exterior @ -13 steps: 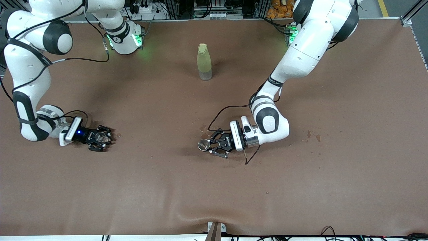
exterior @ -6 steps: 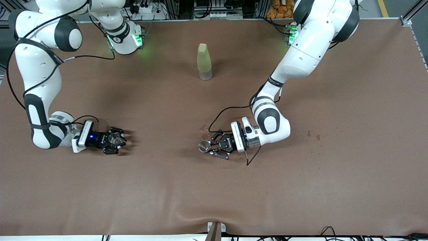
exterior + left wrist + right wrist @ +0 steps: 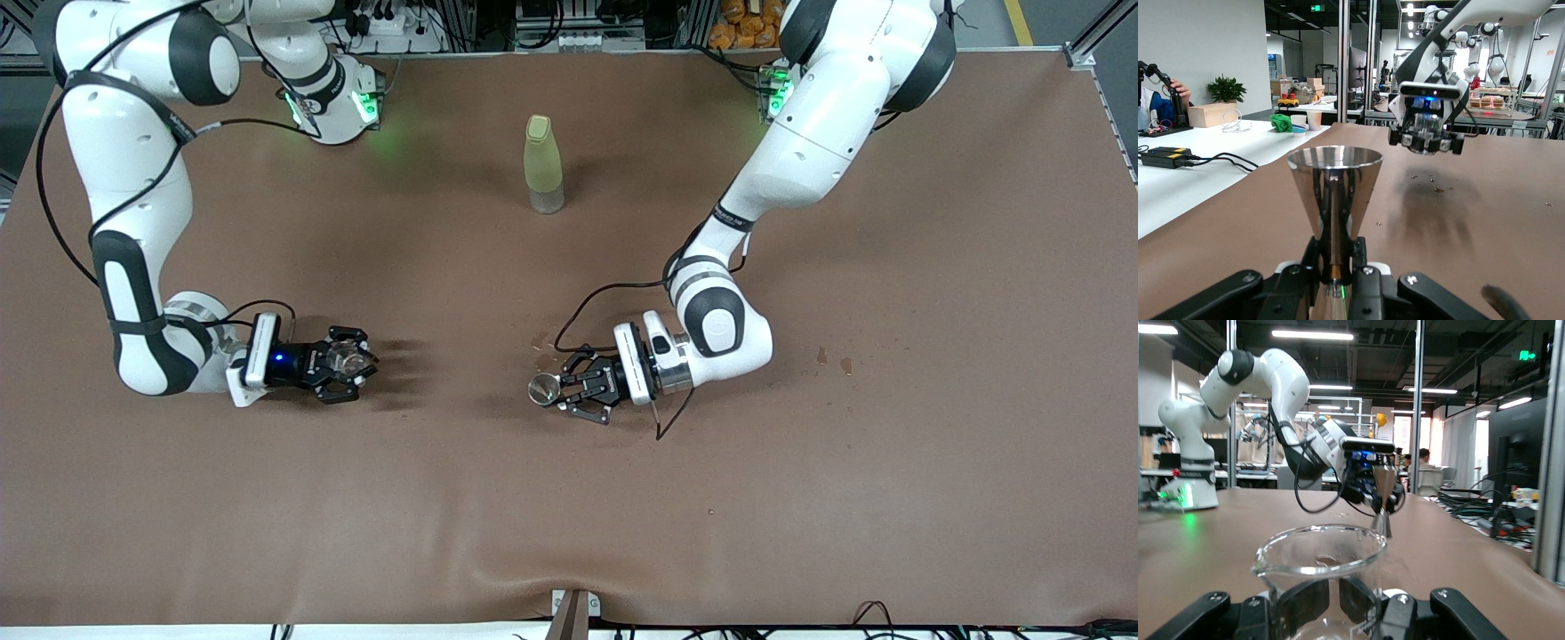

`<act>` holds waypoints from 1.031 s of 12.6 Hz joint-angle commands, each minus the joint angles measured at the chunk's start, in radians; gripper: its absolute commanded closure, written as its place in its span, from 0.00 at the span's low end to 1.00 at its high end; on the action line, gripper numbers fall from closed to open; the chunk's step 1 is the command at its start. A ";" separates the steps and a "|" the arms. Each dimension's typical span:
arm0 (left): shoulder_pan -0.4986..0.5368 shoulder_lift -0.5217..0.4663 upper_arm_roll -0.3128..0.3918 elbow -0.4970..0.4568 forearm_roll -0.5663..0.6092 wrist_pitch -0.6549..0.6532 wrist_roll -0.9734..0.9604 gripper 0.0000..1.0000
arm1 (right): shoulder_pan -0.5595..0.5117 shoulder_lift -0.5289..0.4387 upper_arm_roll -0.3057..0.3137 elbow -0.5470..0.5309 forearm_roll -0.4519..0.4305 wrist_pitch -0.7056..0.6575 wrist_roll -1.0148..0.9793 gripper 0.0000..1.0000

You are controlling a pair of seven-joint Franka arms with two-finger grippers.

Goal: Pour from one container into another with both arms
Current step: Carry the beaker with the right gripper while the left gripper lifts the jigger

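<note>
My right gripper point(image 3: 347, 361) is shut on the tiny transparent cup point(image 3: 341, 358), held upright a little above the table toward the right arm's end. The right wrist view shows the transparent cup point(image 3: 1321, 563) between the right gripper's point(image 3: 1338, 600) fingers, and it looks about empty. My left gripper point(image 3: 558, 389) is shut on the narrow stem of the shiny metal cup point(image 3: 540, 388), low over the table's middle. In the left wrist view the metal cup point(image 3: 1335, 190) stands upright, rim up, in the left gripper point(image 3: 1336, 260), with the right gripper point(image 3: 1426, 130) farther off.
A tall yellow-green bottle point(image 3: 543, 164) stands on the brown table point(image 3: 569, 498) farther from the front camera, between the arms' bases. Small dark stains point(image 3: 831, 360) mark the cloth toward the left arm's end. A cable point(image 3: 662, 422) dangles from the left wrist.
The right arm has carried the transparent cup steadily toward the table's middle and the metal cup. The left arm with the metal cup has barely moved.
</note>
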 commanded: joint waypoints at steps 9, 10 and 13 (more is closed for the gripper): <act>-0.004 -0.004 0.006 -0.011 -0.032 -0.006 0.017 1.00 | 0.188 -0.463 -0.014 -0.342 0.111 0.227 0.324 1.00; -0.002 -0.006 0.006 -0.011 -0.032 -0.006 0.017 1.00 | 0.208 -0.485 -0.014 -0.352 0.126 0.241 0.347 1.00; -0.002 -0.004 0.006 -0.012 -0.033 -0.006 0.028 1.00 | 0.262 -0.532 -0.011 -0.385 0.149 0.318 0.364 1.00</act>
